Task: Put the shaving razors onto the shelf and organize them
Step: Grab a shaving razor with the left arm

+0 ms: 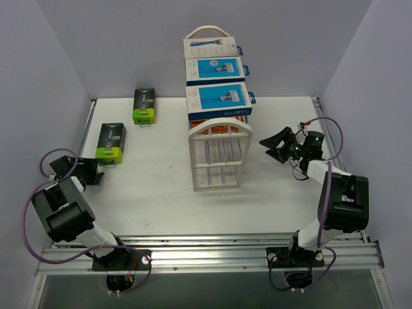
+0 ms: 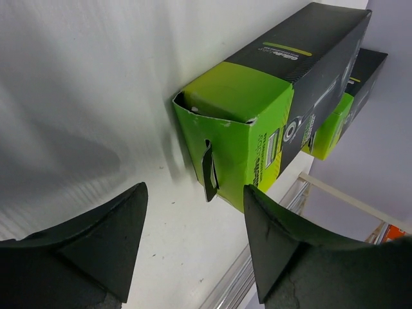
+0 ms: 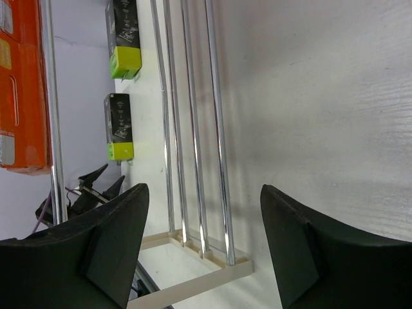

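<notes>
Orange boxes [image 1: 217,128] are mostly hidden under blue HARRY'S boxes [image 1: 217,96] on the shelf [image 1: 217,168]; the nearer black-and-lime razor box [image 2: 257,122] is seen on the counter [image 1: 161,187] just ahead of the spread left hand [image 2: 193,193], untouched; the right hand [image 1: 273,145] is spread, empty.

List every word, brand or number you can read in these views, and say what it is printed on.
"HARRY'S": on the near edge of the nearest blue-and-white box, which lies on top of the shelf.
Black-and-lime box: print on its top and side is too blurred to read.
Orange box: labels are too small to read.
No other print is legible.
</notes>
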Action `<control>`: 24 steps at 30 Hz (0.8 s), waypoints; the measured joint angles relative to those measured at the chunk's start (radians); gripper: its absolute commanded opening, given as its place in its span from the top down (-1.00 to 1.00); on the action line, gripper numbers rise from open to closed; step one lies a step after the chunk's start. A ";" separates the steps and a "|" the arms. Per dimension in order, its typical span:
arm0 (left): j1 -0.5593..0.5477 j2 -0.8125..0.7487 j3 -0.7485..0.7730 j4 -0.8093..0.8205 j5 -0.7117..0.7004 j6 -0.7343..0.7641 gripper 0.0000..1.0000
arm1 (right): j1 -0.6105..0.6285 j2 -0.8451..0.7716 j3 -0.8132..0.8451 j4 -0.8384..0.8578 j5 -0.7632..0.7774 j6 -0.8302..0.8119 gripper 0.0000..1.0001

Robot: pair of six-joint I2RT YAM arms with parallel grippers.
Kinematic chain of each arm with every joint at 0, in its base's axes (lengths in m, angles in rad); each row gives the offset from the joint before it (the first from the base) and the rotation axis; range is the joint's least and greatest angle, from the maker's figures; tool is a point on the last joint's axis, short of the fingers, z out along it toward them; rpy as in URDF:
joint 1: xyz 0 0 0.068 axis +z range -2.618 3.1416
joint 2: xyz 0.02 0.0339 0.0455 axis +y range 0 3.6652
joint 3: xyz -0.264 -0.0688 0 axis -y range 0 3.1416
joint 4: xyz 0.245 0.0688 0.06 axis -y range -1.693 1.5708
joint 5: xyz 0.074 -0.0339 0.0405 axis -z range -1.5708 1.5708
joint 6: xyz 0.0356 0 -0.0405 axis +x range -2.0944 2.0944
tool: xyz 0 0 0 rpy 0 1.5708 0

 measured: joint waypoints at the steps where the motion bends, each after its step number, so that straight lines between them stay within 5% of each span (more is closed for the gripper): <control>1: 0.000 0.002 -0.002 0.009 0.002 -0.004 -0.36 | 0.000 0.000 0.000 -0.001 0.002 -0.002 -0.31; 24: -0.048 0.086 -0.008 0.122 0.005 -0.049 0.08 | 0.000 -0.001 0.004 -0.034 0.017 -0.019 -0.30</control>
